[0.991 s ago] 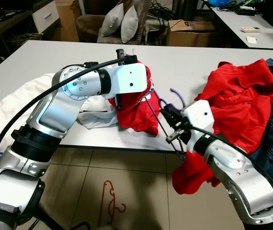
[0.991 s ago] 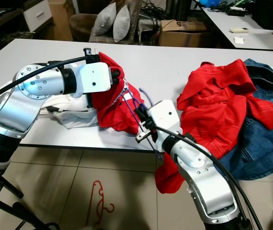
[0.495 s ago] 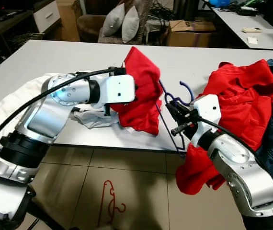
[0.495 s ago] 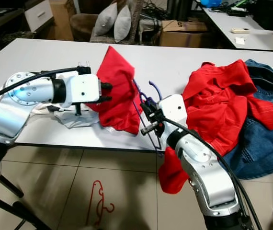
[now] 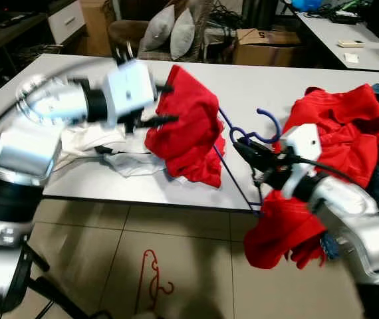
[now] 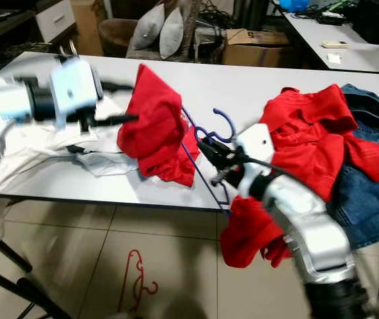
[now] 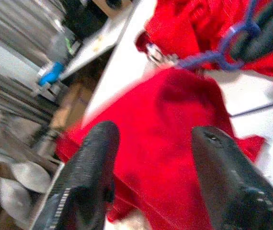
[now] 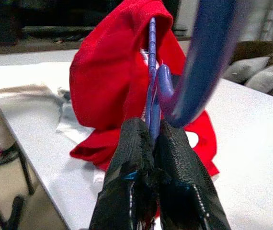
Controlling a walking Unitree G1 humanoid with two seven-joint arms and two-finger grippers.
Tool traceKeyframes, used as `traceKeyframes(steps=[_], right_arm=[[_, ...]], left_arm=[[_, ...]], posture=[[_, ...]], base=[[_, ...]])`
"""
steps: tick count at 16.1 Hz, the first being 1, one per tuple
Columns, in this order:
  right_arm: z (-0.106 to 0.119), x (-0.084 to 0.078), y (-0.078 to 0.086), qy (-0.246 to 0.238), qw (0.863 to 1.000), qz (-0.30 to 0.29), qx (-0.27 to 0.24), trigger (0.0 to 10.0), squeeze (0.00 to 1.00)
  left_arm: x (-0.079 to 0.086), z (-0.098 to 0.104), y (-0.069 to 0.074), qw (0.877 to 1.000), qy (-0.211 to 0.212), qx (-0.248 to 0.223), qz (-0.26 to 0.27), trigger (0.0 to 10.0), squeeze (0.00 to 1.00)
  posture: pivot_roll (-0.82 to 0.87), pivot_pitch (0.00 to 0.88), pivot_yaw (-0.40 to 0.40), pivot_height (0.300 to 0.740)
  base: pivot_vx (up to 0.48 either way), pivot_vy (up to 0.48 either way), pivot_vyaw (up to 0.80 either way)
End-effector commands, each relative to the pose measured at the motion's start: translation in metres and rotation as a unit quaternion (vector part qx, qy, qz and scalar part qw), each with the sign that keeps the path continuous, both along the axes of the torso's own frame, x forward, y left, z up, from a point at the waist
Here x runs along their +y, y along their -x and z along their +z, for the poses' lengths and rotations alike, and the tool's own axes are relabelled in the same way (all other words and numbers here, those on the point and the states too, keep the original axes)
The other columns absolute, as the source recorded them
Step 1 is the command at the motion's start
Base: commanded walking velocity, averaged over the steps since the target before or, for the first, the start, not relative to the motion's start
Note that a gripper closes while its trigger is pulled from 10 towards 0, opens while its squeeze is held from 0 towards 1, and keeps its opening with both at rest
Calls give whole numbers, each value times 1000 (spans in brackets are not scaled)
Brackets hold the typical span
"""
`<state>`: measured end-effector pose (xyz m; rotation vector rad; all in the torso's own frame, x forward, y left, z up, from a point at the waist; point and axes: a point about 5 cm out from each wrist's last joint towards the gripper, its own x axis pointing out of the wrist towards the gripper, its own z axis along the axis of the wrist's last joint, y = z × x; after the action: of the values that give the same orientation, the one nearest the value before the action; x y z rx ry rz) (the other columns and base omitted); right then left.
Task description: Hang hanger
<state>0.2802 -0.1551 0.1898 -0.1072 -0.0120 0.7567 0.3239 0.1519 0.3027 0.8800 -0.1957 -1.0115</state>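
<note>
Hangers: one blue in right hand, seemingly one red on floor.

This looks like a lived-in home room doubling as a workspace. A brown armchair with grey cushions stands behind the white bench, near a cardboard box. The floor is tiled.

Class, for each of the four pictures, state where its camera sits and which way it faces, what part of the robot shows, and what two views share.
Left eye, right eye: head, facing forward and down at the white table; both arms show.
Left wrist: along the open left pincer at the red garment.
Right wrist: along the right pincer, shut on the blue hanger.
Shared: garment and hanger in both wrist views.
</note>
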Motion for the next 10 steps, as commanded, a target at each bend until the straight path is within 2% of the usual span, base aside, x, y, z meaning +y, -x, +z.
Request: traceKeyframes(steps=[1,2,3,5,6,7,8,9,10], right_arm=[[11,-8,-3,-10,1000,9,-19,10000,0],[16,-16,-6,-20,1000,7,-19,10000,0],[18,-19,-7,-25,999,7,-20,10000,0],[24,-29,-9,-53,998,3,-21,10000,0],[25,-32,-9,-57,998,1,-22,10000,0],[26,-34,-10,-69,997,-2,-22,10000,0],[26,-34,-9,-80,997,0,-22,10000,0],[26,-32,-8,-83,996,4,-21,10000,0],[25,-31,-7,-85,996,7,-20,10000,0]], left_arm=[[-3,8,1,1000,6,-12,-8,10000,765],[-8,0,4,1000,-20,-4,-19,10000,0],[-10,-4,5,999,-30,-2,-22,10000,0],[-15,-30,2,998,-60,2,0,10000,0],[-16,-36,5,998,-62,14,-3,10000,0],[-18,-49,6,998,-56,6,20,10000,0],[-21,-60,6,997,-56,-25,45,10000,0],[-24,-63,0,994,-17,-74,84,10000,0],[-26,-63,-2,989,6,-104,100,10000,0]], posture=[[19,0,-16,740],[13,0,-13,740],[13,0,-13,740],[0,0,-3,740],[-3,0,-1,740],[-4,0,3,740],[-2,0,2,740],[1,0,1,740],[1,0,1,740]], base=[[0,0,0],[0,0,0],[0,0,0],[0,0,0],[0,0,0],[0,0,0],[0,0,0],[0,0,0],[0,0,0]])
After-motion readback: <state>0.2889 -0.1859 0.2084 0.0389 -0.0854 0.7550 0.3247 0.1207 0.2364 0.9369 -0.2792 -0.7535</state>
